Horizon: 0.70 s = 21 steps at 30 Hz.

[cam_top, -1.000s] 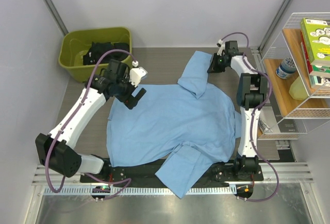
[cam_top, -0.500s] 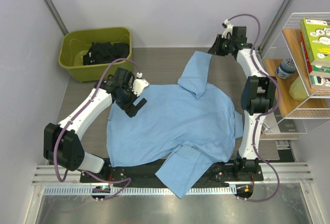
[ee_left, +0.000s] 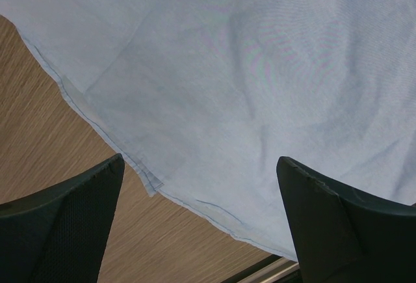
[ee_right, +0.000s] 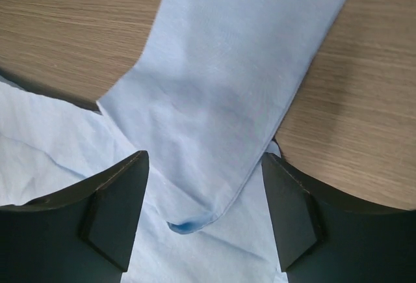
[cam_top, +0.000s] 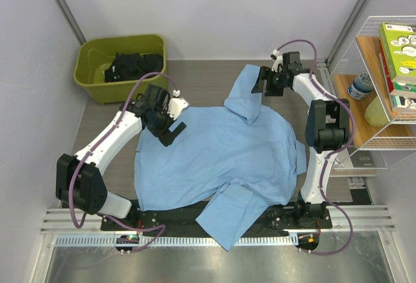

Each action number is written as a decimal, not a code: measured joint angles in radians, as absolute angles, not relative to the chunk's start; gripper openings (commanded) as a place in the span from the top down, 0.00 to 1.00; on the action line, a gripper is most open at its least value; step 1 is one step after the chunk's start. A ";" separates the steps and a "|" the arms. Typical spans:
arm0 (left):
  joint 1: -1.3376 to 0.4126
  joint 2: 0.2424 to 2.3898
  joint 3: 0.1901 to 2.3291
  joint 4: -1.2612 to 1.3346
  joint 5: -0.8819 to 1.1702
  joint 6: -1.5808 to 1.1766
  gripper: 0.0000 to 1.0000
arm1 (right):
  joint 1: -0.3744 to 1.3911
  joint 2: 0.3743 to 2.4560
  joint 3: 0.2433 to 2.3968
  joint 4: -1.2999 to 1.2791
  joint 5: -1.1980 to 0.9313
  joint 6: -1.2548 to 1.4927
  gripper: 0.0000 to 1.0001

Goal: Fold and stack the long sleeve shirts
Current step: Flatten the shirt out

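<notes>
One light blue long sleeve shirt lies spread across the wooden table. A sleeve is folded back over its far part. My right gripper hovers open over that sleeve. In the right wrist view the folded sleeve runs between the right gripper's parted fingers, which hold nothing. Over the shirt's far left edge my left gripper stands wide open. The left wrist view shows the shirt's hem on the wood, between the left gripper's fingers and not touched by them.
A green bin holding dark clothes stands at the far left. A wire shelf with books and a jar is on the right. Another part of the shirt hangs over the near rail.
The right gripper's jaws have opened. It rose toward the back, then came down and left over the folded sleeve. The left gripper shifted slightly nearer, then stayed.
</notes>
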<state>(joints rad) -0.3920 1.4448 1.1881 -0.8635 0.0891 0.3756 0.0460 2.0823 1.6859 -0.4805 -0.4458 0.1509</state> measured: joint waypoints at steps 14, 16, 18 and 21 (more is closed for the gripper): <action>-0.392 1.445 1.188 -0.863 0.067 0.401 0.00 | 0.042 2.208 1.662 -0.447 -0.451 0.264 0.44; -0.391 1.445 1.188 -0.863 0.063 0.405 0.00 | 0.041 2.214 1.662 -0.436 -0.470 0.287 0.62; -0.391 1.445 1.188 -0.863 0.060 0.406 0.00 | 0.041 2.224 1.662 -0.422 -0.490 0.307 0.73; -0.391 1.445 1.188 -0.864 0.059 0.410 0.00 | 0.041 2.239 1.660 -0.410 -0.529 0.341 0.97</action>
<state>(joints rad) -0.3912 1.4448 1.1881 -0.8639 0.0593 0.4099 0.0410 2.2391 1.6604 -0.4103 -0.5293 0.3408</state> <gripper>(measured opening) 0.996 0.253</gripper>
